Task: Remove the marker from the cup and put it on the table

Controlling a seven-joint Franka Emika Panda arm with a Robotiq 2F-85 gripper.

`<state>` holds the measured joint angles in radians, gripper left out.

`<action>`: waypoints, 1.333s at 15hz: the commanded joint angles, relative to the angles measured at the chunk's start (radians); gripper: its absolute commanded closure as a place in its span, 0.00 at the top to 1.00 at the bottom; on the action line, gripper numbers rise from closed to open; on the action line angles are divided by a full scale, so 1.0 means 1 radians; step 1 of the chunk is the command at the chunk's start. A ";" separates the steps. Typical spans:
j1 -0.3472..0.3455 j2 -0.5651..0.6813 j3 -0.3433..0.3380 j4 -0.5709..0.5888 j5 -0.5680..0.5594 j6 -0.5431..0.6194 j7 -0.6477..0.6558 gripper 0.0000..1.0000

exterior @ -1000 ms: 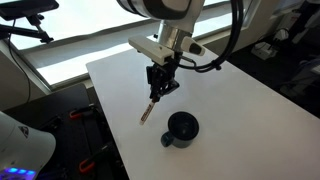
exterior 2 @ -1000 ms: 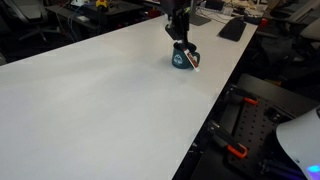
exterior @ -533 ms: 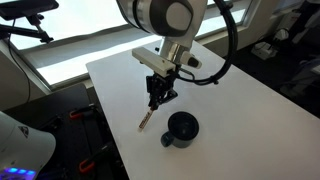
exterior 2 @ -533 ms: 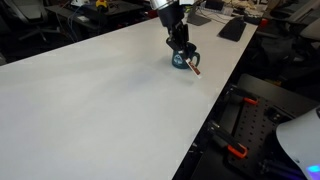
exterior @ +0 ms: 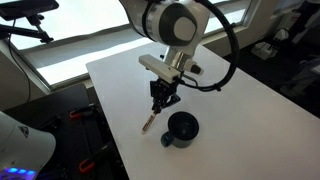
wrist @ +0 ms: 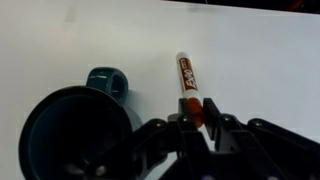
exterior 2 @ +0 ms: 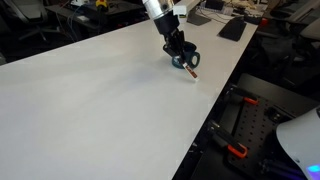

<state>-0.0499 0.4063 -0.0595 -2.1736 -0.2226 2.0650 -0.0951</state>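
My gripper (exterior: 160, 100) is shut on the reddish-orange end of the marker (exterior: 148, 121). The marker slants down from the fingers, with its pale end close to the white table (exterior: 230, 110). In the wrist view the marker (wrist: 187, 75) runs out from between my fingers (wrist: 197, 118) over the table top (wrist: 260, 60). The dark blue cup (wrist: 75, 135) stands beside it, handle up in the picture and dark inside. In both exterior views the cup (exterior: 181, 128) (exterior 2: 182, 60) stands beside the gripper (exterior 2: 178, 48) and the marker (exterior 2: 192, 70), near a table edge.
The table's edge lies close to the cup (exterior 2: 215, 95). Beyond it are dark floor and equipment with red clamps (exterior 2: 232, 150). A keyboard-like dark object (exterior 2: 232, 28) lies at the table's far end.
The arm has sunk and leaned a little, carrying the marker lower toward the table beside the cup. The cup has not moved.
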 commanded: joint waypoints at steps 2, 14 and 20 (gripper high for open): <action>0.005 0.038 -0.006 0.045 -0.017 -0.025 0.010 0.05; -0.002 0.046 -0.005 0.044 -0.015 -0.004 0.002 0.18; -0.002 0.044 -0.008 0.044 -0.016 -0.004 0.007 0.44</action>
<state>-0.0506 0.4513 -0.0661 -2.1323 -0.2371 2.0633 -0.0935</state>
